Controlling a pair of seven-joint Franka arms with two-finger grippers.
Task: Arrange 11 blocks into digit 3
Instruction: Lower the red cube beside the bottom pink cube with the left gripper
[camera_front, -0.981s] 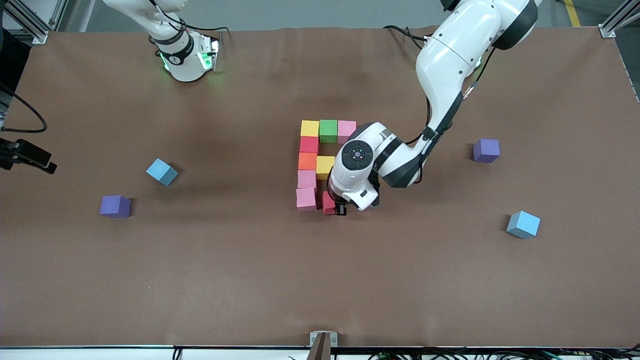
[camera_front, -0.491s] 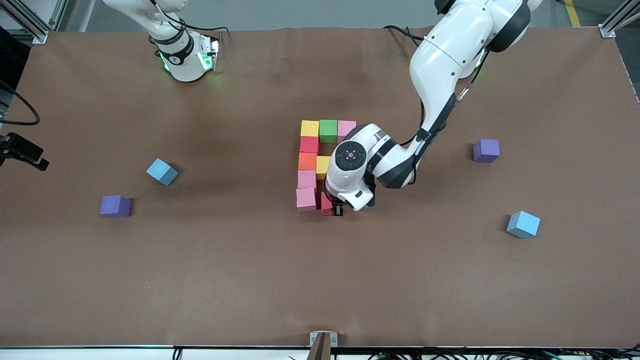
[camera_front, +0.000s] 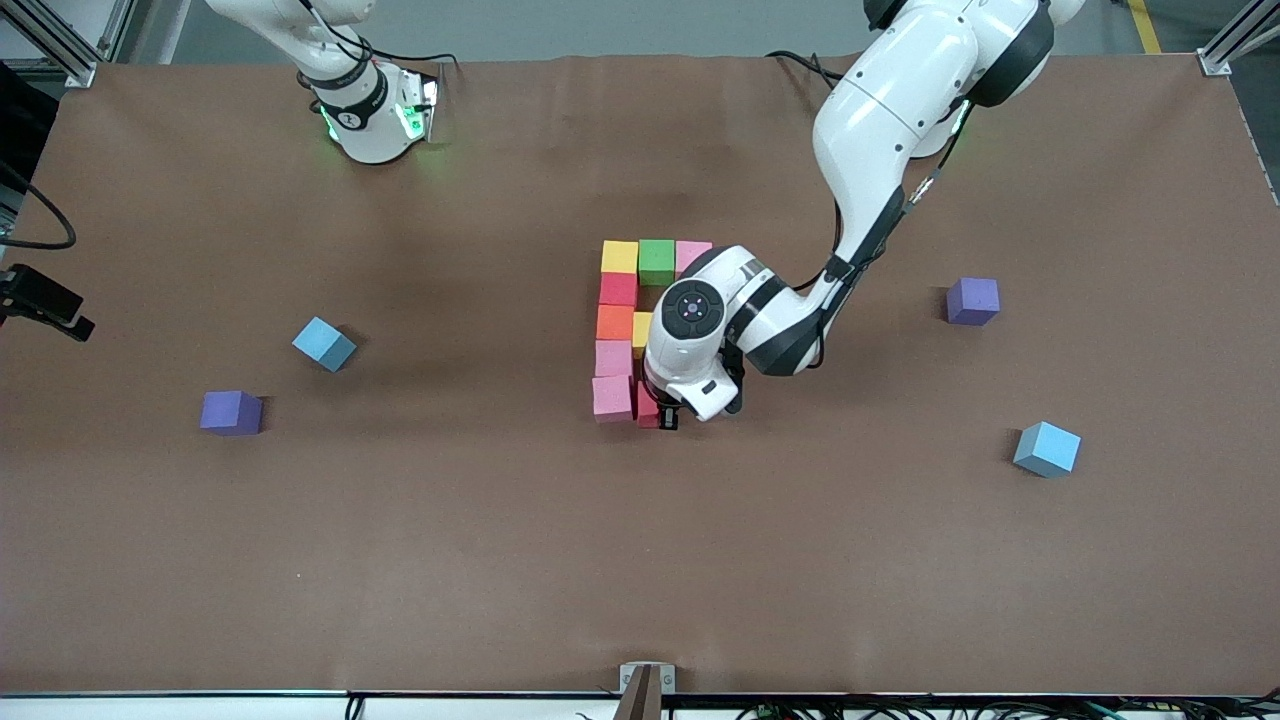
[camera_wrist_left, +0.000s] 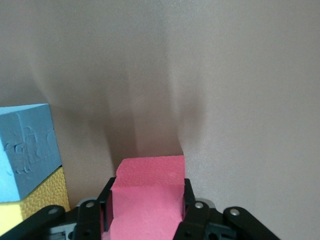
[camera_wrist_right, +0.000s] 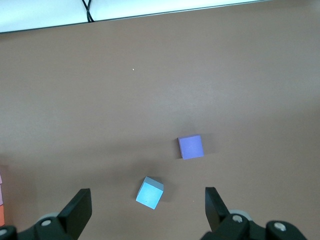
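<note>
Left gripper (camera_wrist_left: 145, 220) clamped on red block (camera_wrist_left: 146, 197), low at pink corner block's (camera_front: 611, 397) 3 o'clock. Right gripper (camera_wrist_right: 148, 210) spread wide, empty, waiting over table (camera_front: 500, 550).

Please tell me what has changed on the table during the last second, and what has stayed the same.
The left pincer, shut on the red block, slid it toward the right arm's end of the table, closing the gap until it sits against the pink block at the near end of the column. The grip did not change. The right pincer stayed open, waiting. Both light blue blocks and both purple cubes did not move.
</note>
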